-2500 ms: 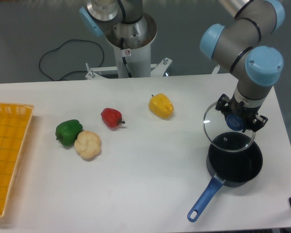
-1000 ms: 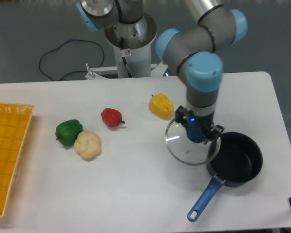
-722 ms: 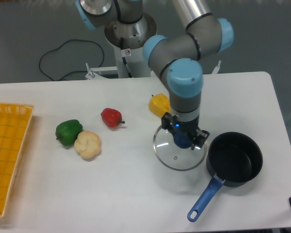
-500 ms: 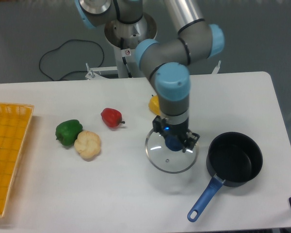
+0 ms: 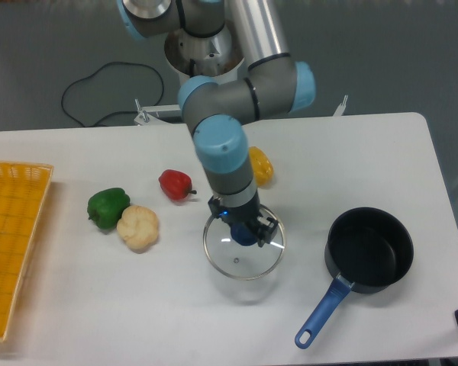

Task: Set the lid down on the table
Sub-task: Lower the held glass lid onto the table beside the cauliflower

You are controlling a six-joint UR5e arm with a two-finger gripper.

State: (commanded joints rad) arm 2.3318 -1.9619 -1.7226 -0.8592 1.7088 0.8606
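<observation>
The white table [image 5: 366, 152] fills most of the view, with a yellow-orange mesh tray [image 5: 11, 244] lying at its left edge. The arm [image 5: 229, 99] reaches down from the top toward the table's middle. To the right stands a dark saucepan [image 5: 369, 250], open, its blue handle pointing toward the near-left. The lid [image 5: 243, 252] hangs over the middle of the table, well left of the saucepan; it is round, so has no long axis, and its glass faces roughly upward with a slight tilt, the vent hole on the near side. The gripper [image 5: 244, 229] is clamped on the lid's blue knob. Behind lie a yellow pepper [image 5: 261, 166], a red pepper [image 5: 175, 184], a green pepper [image 5: 107, 207] and a pale garlic-like bulb [image 5: 138, 226].
</observation>
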